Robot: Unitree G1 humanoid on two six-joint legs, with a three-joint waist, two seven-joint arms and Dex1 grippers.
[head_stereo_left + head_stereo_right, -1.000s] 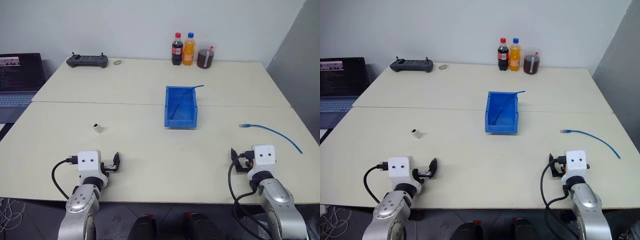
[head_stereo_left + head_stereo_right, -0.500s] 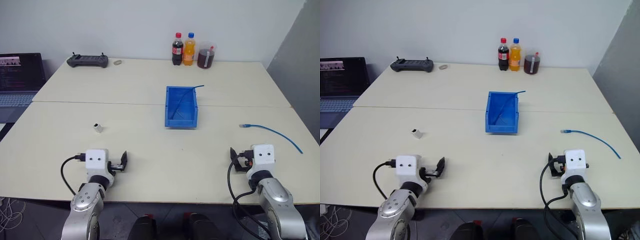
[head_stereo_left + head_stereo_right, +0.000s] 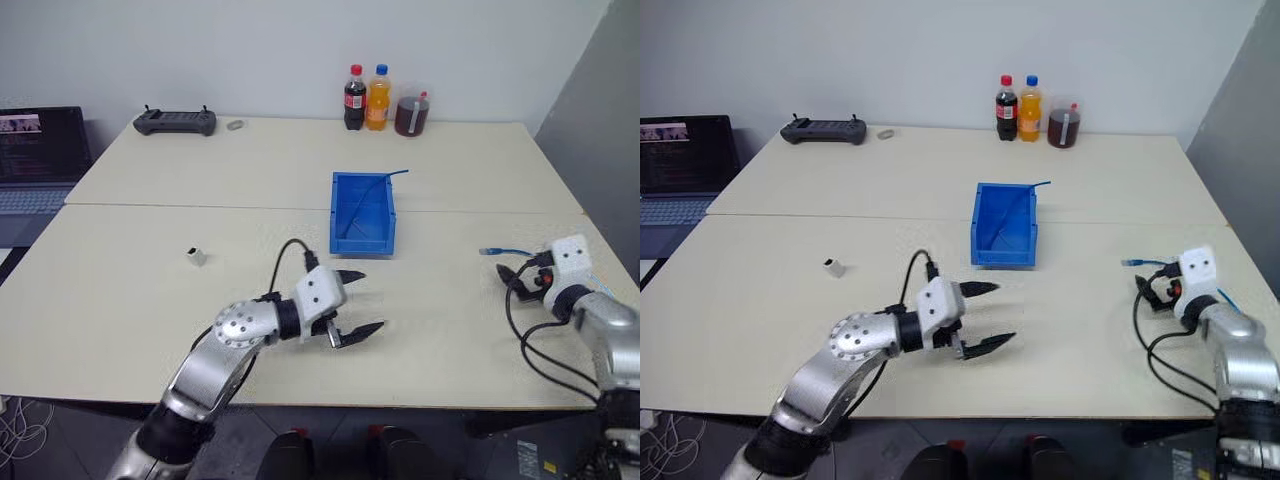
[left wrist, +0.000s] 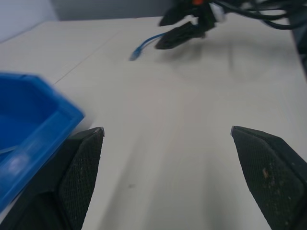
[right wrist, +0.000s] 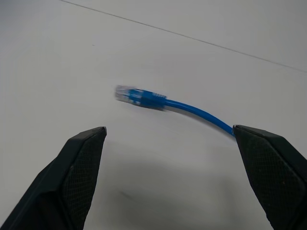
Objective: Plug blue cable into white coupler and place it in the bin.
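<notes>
The blue cable (image 3: 493, 251) lies on the right side of the table, its clear plug (image 5: 127, 94) pointing left. My right gripper (image 3: 509, 279) is open just short of that plug, with nothing between its fingers. The white coupler (image 3: 195, 257) stands alone on the left part of the table. Near mid-table the bin (image 3: 361, 246) sits open-topped. My left gripper (image 3: 371, 301) hovers open in front of the bin's near right corner and points right. In the left wrist view the bin's corner (image 4: 33, 128) is beside one finger, with the cable's plug (image 4: 136, 52) far ahead.
A thin dark blue wire (image 3: 388, 177) hangs over the bin's far rim. Two bottles (image 3: 366, 98) and a jar (image 3: 410, 115) stand at the back edge. A controller (image 3: 174, 122) lies at the back left, and a laptop (image 3: 35, 150) sits past the table's left side.
My left arm has swung from the near left edge to the middle of the table and now points right. My right arm has moved out to the right and forward to the cable's plug.
</notes>
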